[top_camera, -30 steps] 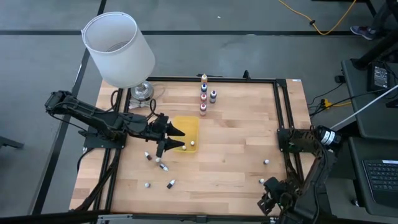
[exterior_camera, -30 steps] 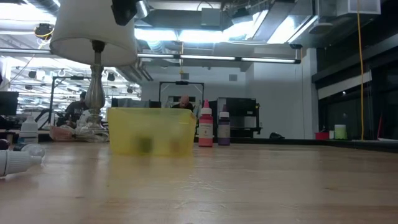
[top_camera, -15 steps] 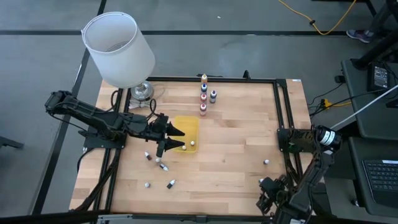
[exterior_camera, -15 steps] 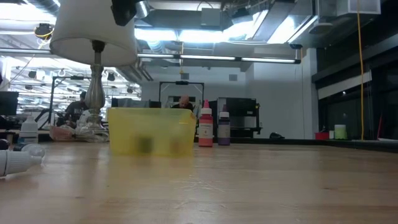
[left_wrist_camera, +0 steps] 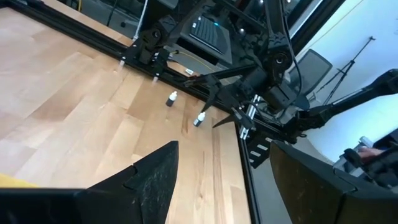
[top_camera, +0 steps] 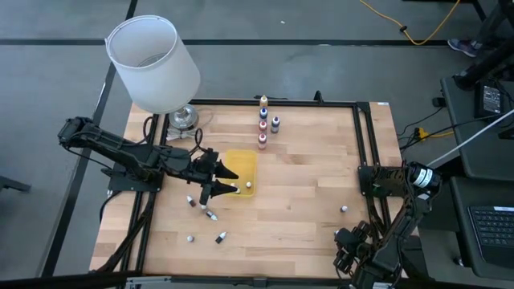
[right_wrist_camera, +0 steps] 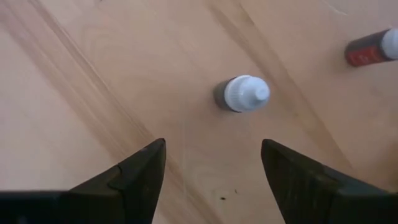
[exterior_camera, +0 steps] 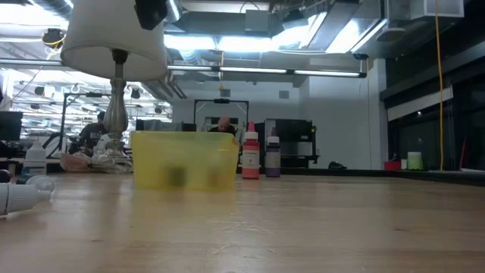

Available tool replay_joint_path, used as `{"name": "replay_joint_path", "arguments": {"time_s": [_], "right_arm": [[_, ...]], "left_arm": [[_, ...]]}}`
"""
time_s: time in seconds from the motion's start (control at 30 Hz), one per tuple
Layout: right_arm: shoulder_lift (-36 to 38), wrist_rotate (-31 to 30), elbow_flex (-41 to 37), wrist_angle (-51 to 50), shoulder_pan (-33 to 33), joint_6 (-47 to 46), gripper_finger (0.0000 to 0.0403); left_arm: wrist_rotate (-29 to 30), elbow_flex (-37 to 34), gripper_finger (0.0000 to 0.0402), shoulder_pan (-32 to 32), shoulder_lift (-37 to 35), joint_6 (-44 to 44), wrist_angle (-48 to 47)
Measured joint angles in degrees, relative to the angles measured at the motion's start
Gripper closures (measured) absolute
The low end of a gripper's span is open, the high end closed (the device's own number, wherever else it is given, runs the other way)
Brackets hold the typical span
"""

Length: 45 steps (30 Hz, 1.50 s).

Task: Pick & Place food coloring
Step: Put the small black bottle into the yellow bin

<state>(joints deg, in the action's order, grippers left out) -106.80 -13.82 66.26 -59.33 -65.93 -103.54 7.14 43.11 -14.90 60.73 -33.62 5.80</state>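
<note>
left gripper [top_camera: 227, 180] hovers over the 9 o'clock edge of the yellow tray [top_camera: 244, 163], fingers [left_wrist_camera: 152, 180] spread with nothing between them. it has barely moved over the last second, tips only dipped a touch toward 6 o'clock. looks like a release over the tray is done or it is pausing before the next pick, cannot tell which.

right gripper [top_camera: 347, 250] sits at the bench's [top_camera: 297, 193] 5 o'clock corner. this is what changed: over the last second the arm lowered and turned a little, barely moving across the bench, and is now above the stray bottles there. the right wrist view shows a white-capped bottle [right_wrist_camera: 242, 94] standing upright ahead of the spread fingers [right_wrist_camera: 134, 176], not yet between them, no contact. a red bottle [right_wrist_camera: 373, 49] lies on its side near it, well off the finger line. meaning: right arm is lining up for its next pick, probably the white-capped one; it likely needs to advance and lower before closing.

food coloring spread:
- standing cluster [top_camera: 264, 124] at 12 o'clock of the tray, also seen beside the tray in the low view [exterior_camera: 250, 157]
- one white cap [top_camera: 249, 185] at the tray's 5 o'clock corner
- loose bottles [top_camera: 207, 210] on the bench at 7 o'clock of the tray
- one [top_camera: 344, 209] at 3 o'clock near the right frame

white lamp [top_camera: 154, 64] at 10 o'clock, untouched. most bottles still outside the tray, task looks early to mid.
</note>
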Motion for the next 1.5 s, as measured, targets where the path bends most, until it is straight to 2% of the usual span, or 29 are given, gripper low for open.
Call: {"name": "replay_joint_path", "arguments": {"time_s": [0.3,0.67,1.17,1.5], "right_arm": [[0.1,0.4,-1.1,-1.4,0.0,5.1,0.0138],[0.4,-3.1,-5.6,6.6,-0.4,4.7,0.0138],[0.1,-6.7,-5.8,3.9,-1.4,-5.3,0.0138],[0.0,-8.6,-5.8,3.9,-1.4,-7.5,0.0138]], "left_arm": [[0.0,0.0,0.0157,0.0,0.0,1.4,0.0],[0.2,0.0,0.0157,0.0,0.0,0.5,0.4],[0.2,0.0,0.0157,0.0,0.0,0.3,0.4],[0.2,0.0,0.0157,0.0,0.0,0.3,0.4]]}}
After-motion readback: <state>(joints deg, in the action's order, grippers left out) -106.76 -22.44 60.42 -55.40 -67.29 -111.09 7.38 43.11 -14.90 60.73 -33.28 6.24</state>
